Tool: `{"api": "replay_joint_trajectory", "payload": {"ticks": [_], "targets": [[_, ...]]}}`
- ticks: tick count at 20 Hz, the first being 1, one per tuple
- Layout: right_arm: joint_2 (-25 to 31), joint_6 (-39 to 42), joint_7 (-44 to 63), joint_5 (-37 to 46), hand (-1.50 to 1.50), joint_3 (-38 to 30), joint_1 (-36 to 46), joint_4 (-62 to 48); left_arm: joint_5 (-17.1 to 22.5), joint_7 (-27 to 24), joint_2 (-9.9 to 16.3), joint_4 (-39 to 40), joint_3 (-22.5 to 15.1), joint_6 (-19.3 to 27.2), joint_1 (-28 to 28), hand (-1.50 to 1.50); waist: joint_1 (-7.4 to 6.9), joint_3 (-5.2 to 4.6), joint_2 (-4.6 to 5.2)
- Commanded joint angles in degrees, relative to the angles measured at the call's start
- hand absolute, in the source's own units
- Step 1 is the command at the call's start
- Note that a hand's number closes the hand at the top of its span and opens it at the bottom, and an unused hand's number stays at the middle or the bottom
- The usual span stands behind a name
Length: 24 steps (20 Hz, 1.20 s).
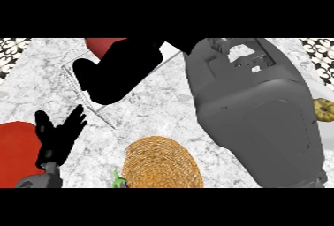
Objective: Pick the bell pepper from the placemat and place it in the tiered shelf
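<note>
1. Red disc (14, 152), at the view's 8 o'clock edge, cut off by the frame. Not a task item.

2. Left hand (57, 137), at 8 o'clock beside the disc. Its fingers are spread and upright, nothing is held, and it is judged to be resting.

3. Shelf (171, 53), at 11 o'clock. Thin rails and a pale panel are seen. Most of it is hidden under the right hand.

4. Right hand (117, 73), stretched over the shelf toward 10 o'clock. Only a black mass is shown, so whether anything is gripped cannot be told.

5. Pepper (101, 44), a red curve showing at the right hand's 12 o'clock and touching it in the view. It lies over the shelf's far part. Its long axis is hidden. The right hand is by far the nearer. Placing is judged to be at hand or done. Whether the pepper is seated on a tier cannot be told.

6. Green scrap (118, 179), at 6 o'clock, just beside the mat's 8 o'clock rim. Unidentified.

7. Mat (161, 163), woven and round, at 6 o'clock. No pepper is seen on it.

8. Right forearm (261, 114), grey, filling 3 o'clock. The counter (163, 106) behind it is masked.

9. Yellow ribbed thing (323, 107), at the 3 o'clock edge, well apart from the shelf. No obstruction is judged from it.
</note>
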<state>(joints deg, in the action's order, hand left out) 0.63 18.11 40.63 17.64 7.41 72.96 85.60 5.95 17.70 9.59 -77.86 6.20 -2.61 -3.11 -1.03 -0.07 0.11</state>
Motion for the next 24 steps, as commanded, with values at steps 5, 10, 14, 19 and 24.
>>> {"api": "replay_joint_trajectory", "payload": {"ticks": [5,10,14,19,24], "targets": [[1.6,-2.5,-10.3,2.1,1.5,-6.0,11.3,-20.0,-0.4,1.4,0.1,-3.7,-1.3,-0.8,2.4,0.0,-0.51,0.01,0.06],[3.5,0.2,-19.3,2.9,1.5,-5.9,13.5,-31.1,0.7,0.8,0.1,-0.5,0.7,-0.6,-0.1,0.0,-0.42,0.0,0.18],[1.1,-2.6,-23.1,6.3,1.5,-4.5,18.2,-38.9,-1.1,-0.3,-1.1,-0.3,-0.6,0.8,0.2,0.0,-0.74,-0.02,0.26],[1.4,-8.1,-32.9,9.8,1.5,-5.0,18.9,-49.5,-2.0,-2.2,0.2,1.7,-0.2,0.1,-0.9,0.0,-1.23,-0.06,0.68],[0.3,-12.1,-35.6,10.9,1.5,-7.0,23.0,-57.9,-1.2,-1.5,-2.1,1.1,-0.9,0.7,-1.5,0.0,-1.85,-0.08,0.84]]}}
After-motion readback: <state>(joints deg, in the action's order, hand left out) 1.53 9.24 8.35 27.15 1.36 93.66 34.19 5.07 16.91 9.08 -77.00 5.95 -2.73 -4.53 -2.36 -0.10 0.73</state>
